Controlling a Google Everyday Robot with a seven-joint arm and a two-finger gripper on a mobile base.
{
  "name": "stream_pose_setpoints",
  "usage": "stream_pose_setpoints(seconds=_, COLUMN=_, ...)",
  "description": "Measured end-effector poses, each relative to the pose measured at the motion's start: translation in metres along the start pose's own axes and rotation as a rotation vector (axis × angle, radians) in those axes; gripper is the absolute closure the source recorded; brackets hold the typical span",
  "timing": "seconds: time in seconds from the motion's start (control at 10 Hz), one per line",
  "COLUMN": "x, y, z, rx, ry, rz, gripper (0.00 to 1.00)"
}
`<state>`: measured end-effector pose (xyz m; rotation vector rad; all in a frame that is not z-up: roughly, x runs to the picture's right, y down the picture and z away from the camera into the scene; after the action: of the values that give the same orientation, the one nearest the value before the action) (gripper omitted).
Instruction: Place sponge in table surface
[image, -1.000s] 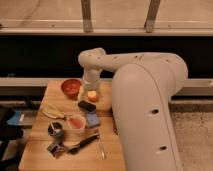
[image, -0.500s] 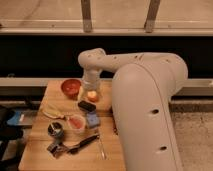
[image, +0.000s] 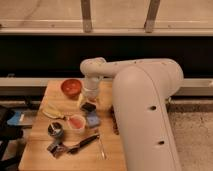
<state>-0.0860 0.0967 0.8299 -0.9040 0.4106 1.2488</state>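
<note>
Sponge (image: 93, 119): blue block lying flat on the wooden surface (image: 40, 150), mid-table, right up against the pink cup (image: 76, 122) on its left. End effector (image: 89, 106) sits just behind the sponge, pointing down from the white arm (image: 145, 95); no contact with the sponge, and it's open wide. Dark oblong block (image: 115, 123) just behind the sponge. Red bowl (image: 71, 87) at the far edge, banana (image: 52, 113) to the left, dark utensils (image: 80, 145) near the front edge.
</note>
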Motion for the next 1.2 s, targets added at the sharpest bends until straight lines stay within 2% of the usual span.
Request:
stream_pose_setpoints(seconds=0.3, x=0.007, y=0.005, z=0.022, rx=-0.016, ry=0.050, rz=-0.007, gripper=0.24)
stream_pose_setpoints(seconds=0.4, x=0.008, y=0.003, z=0.029, rx=0.000, ry=0.066, rz=-0.003, gripper=0.24)
stream_pose_setpoints(seconds=0.6, x=0.008, y=0.001, z=0.041, rx=0.058, ry=0.102, rz=0.023, gripper=0.24)
stream_pose_setpoints(seconds=0.7, x=0.009, y=-0.003, z=0.043, rx=0.070, ry=0.109, rz=0.035, gripper=0.24)
stream_pose_setpoints(seconds=0.9, x=0.009, y=-0.011, z=0.054, rx=0.083, ry=0.136, rz=0.056, gripper=0.24)
stream_pose_setpoints(seconds=1.2, x=0.010, y=-0.022, z=0.074, rx=0.082, ry=0.183, rz=0.087, gripper=0.24)
